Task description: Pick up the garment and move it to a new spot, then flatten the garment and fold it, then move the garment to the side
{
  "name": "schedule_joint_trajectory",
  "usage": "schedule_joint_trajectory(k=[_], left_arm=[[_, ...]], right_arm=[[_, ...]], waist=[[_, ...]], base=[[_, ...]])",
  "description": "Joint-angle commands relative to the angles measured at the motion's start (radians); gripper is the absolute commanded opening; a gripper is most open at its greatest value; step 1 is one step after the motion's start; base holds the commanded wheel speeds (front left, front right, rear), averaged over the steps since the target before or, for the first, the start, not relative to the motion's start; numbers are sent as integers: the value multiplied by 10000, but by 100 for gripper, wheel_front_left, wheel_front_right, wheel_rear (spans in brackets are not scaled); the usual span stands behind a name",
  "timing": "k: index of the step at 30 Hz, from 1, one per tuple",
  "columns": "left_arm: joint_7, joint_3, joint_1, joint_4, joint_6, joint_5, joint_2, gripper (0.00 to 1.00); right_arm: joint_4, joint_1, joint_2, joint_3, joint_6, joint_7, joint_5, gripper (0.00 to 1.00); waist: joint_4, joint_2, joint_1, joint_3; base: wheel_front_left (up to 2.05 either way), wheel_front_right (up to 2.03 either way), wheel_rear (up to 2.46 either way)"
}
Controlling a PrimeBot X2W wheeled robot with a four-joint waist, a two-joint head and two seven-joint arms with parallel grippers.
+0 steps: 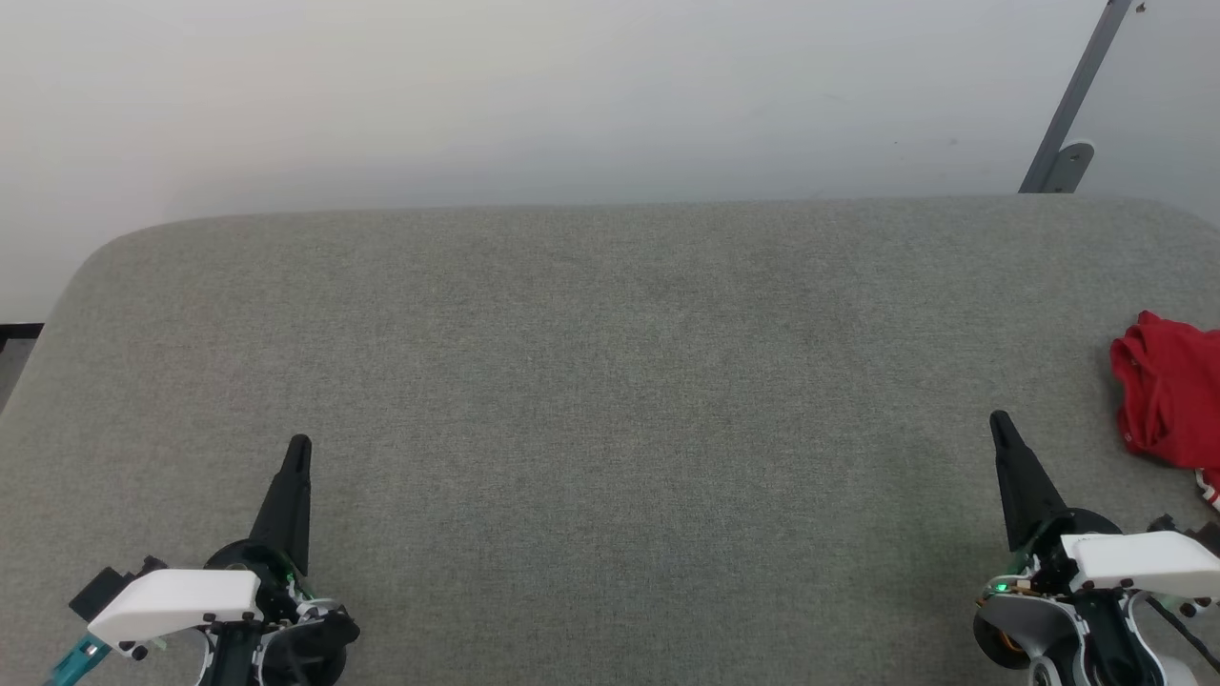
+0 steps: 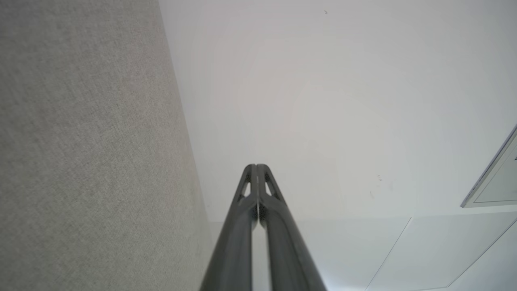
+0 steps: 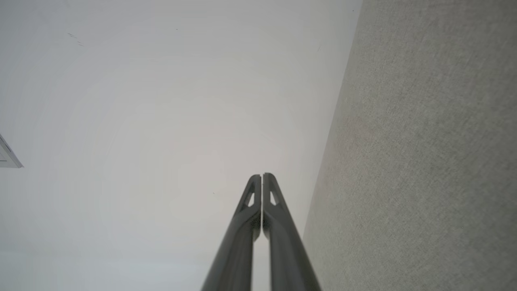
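The red garment (image 1: 1168,400) lies in a bunch at the far right of the grey pad (image 1: 610,381), and the edge of the head view cuts it off. It looks crumpled, but part of it is hidden. It could be a shirt waiting to be picked up, or one put to the side, so I cannot tell which step this is.

The right gripper (image 1: 1001,424) is near the shirt but does not touch it. The left gripper (image 1: 298,450) is well apart, on the other side. Each has its two dark fingers pressed tight together and holds nothing. If the soft cloth is to be grabbed, the fingers must open first, and the right gripper is nearer.
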Motion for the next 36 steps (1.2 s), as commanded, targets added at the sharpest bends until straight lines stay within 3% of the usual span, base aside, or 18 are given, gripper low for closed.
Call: schedule_joint_trajectory(k=[1,36], left_arm=[[21,28,-130,-5,-25,41,-7,0],[30,35,-131,-6,-27,52,-8,0]], right_arm=[[17,-41,18,6,2,9,41,0],[16,-41,18,4,2,8,42,0]], waist=[[0,0,0,0],[0,0,0,0]], base=[[0,0,0],[0,0,0]])
